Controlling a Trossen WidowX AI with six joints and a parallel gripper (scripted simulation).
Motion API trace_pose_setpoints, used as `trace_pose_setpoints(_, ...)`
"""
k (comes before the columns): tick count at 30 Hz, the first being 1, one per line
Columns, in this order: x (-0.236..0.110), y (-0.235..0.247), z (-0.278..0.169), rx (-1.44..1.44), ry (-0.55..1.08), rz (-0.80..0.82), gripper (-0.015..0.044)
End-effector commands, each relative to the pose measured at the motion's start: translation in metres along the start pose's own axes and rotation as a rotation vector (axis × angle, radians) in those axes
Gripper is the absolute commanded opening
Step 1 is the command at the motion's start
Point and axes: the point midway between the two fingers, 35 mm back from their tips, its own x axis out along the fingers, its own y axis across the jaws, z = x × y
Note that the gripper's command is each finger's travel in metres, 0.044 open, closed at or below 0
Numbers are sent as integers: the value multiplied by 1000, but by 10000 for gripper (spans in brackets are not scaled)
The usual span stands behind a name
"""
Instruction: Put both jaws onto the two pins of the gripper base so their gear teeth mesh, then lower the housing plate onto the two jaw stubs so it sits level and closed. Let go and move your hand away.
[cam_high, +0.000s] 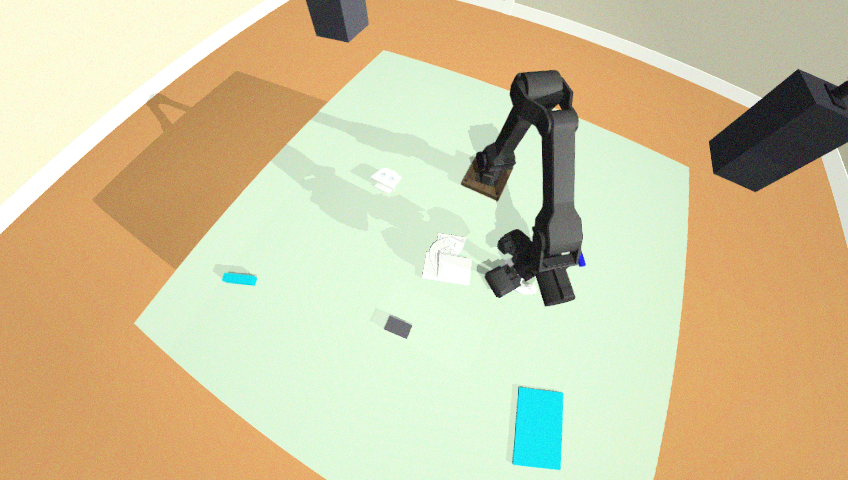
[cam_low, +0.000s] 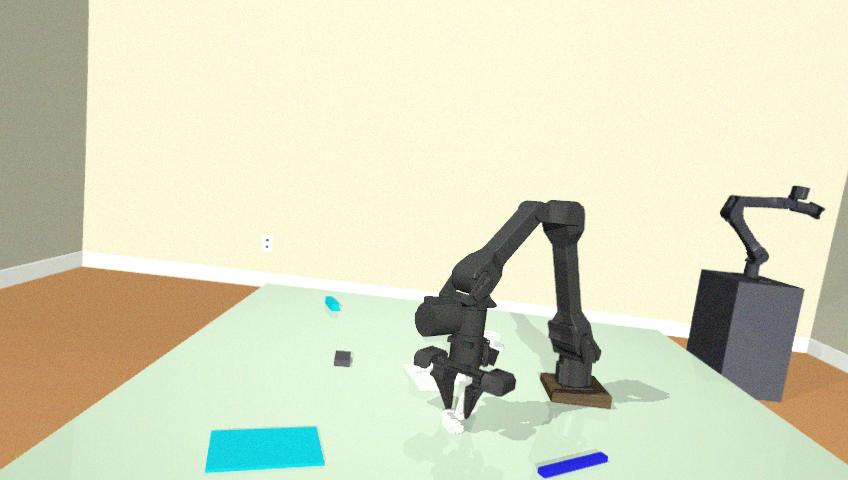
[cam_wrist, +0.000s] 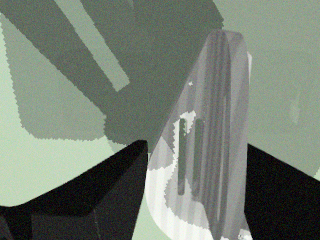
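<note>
A white ribbed jaw (cam_high: 527, 287) (cam_low: 452, 422) (cam_wrist: 220, 115) with slots stands between my fingers, its lower end at the mat. My gripper (cam_low: 458, 411) (cam_wrist: 190, 151) points down and is shut on this jaw; both fingertips are at its sides in the wrist view. The arm mostly hides them in the top view. The white gripper base (cam_high: 455, 271) (cam_low: 419, 378) lies beside the gripper, with a curved white part on it that looks like the other jaw; meshing cannot be told. A small white piece with two round marks, apparently the housing plate (cam_high: 386, 177) (cam_low: 493, 340), lies farther off.
A large cyan slab (cam_high: 538, 428) (cam_low: 264, 449), a small cyan block (cam_high: 239, 278) (cam_low: 332, 303), a dark grey block (cam_high: 398, 326) (cam_low: 342, 358) and a blue bar (cam_high: 582, 259) (cam_low: 573, 464) lie on the mat. Another arm stands on a dark pedestal (cam_low: 740, 333).
</note>
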Motion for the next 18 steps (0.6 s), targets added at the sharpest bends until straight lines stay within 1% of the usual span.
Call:
trace_pose_setpoints(1, 0, 0, 0, 0, 0, 3, 134)
trace_pose_setpoints(5, -2, 1, 0, 0, 0, 3, 134)
trace_pose_setpoints(18, -42, 1, -2, -2, -2, 4, 134)
